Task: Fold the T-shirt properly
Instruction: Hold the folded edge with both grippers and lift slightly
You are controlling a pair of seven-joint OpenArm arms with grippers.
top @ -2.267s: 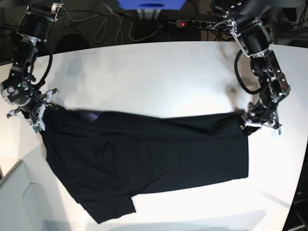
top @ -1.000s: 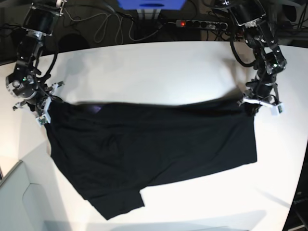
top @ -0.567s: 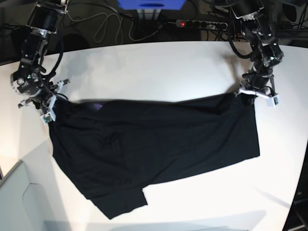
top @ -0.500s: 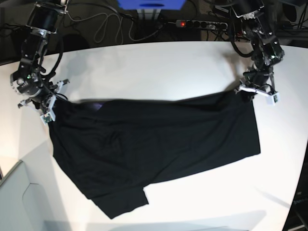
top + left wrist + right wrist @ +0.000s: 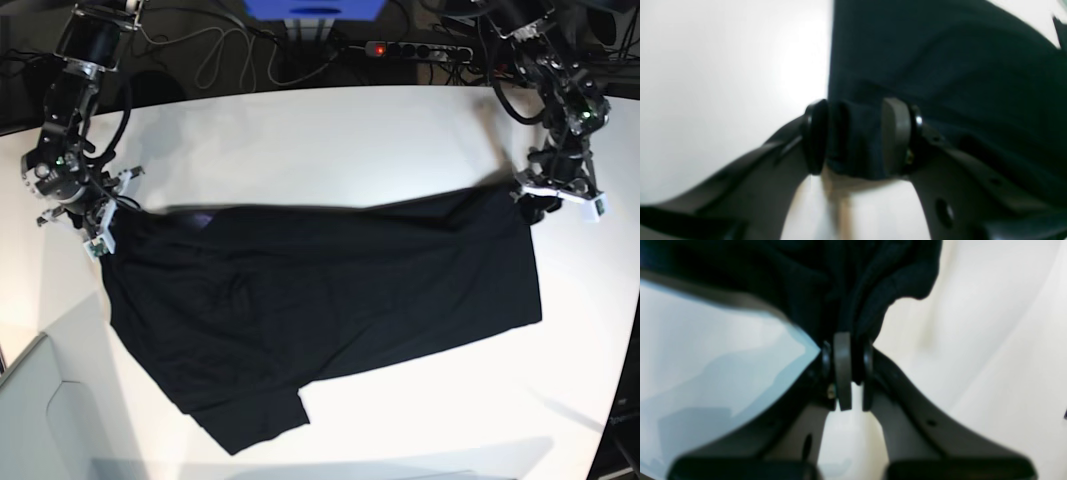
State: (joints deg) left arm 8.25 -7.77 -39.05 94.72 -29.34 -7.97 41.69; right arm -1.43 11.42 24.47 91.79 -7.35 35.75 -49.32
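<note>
The base view shows the black T-shirt (image 5: 320,310) spread plain side up across the middle of the white table (image 5: 320,140), one sleeve reaching toward the near edge, each upper corner meeting an arm. Only the wrist views show the grips: the right gripper (image 5: 843,373) has its fingers (image 5: 842,370) pressed together on a bunched fold of the shirt, while the left gripper (image 5: 860,136) has its fingers (image 5: 895,133) apart, with a fold of cloth lying loosely between them. Half a second earlier the left gripper sat further in from the table's side edge; it has since shifted outward and its fingers have closed slightly.
</note>
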